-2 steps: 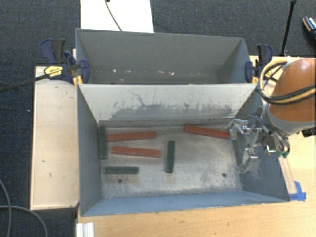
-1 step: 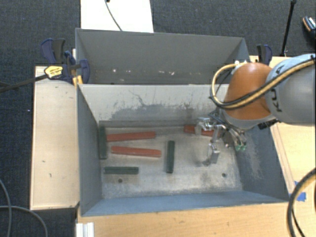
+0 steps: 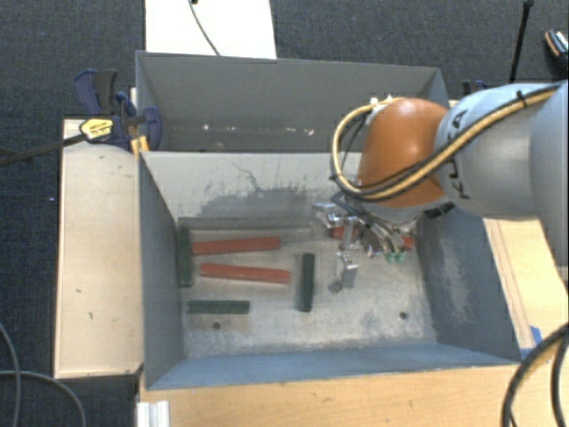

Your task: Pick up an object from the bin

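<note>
The gripper (image 3: 341, 274) hangs low inside the grey bin (image 3: 284, 105), just to the right of a short dark green bar (image 3: 305, 283) that lies on the bin floor, with a small gap between them. If the gripper is open or closed, I cannot tell. Left of this green bar lie an upper red bar (image 3: 238, 245) and a lower red bar (image 3: 245, 275). Further left are two more dark green bars, one upright (image 3: 184, 256) and one crosswise (image 3: 218, 307).

Grey arm (image 3: 507, 163), orange wrist cover (image 3: 400, 154), yellow-black cables (image 3: 391, 185).
</note>
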